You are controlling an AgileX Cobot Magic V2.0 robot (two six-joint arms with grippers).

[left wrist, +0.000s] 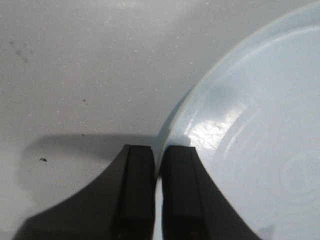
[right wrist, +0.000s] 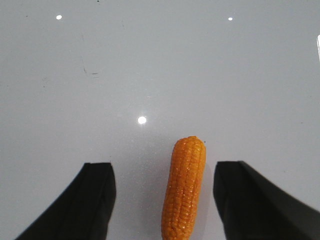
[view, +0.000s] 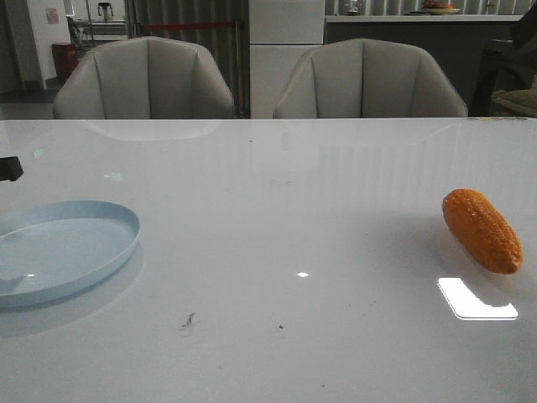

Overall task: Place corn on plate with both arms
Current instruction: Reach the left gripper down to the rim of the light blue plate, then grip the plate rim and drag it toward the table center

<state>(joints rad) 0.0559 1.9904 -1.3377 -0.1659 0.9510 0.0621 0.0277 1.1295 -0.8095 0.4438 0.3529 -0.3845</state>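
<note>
Left claw point(left wrist: 156, 200) was closed on the rim of the plate point(left wrist: 250, 130): in the left wrist view its two black fingers point(left wrist: 137, 195) stood almost together, with the thin pale blue edge pinched in the narrow gap between them. One finger was on the outer side of the rim, over the counter point(left wrist: 90, 60), and the other was on the inner side, over the shallow floor of the plate. Right claw point(right wrist: 162, 200) was wide open, and its two dark fingers point(right wrist: 92, 200) stood well apart, high above the corn point(right wrist: 186, 192). Neither finger touched the cob in the right wrist view; bare white surface showed between each finger and the orange kernels. The corn lay flat on the counter well below these fingers, with its length running away from the wrist and one end pointing outward. In the front view the corn point(view: 482, 229) lay at the right side of the white glossy counter point(view: 285, 218), tilted a little, and the plate point(view: 59, 252) sat at the far left, so the two things were well apart. Only a small black part of the left arm point(view: 10, 169) showed at the left edge above the plate. Behind the counter stood two grey chairs point(view: 144, 80).
</note>
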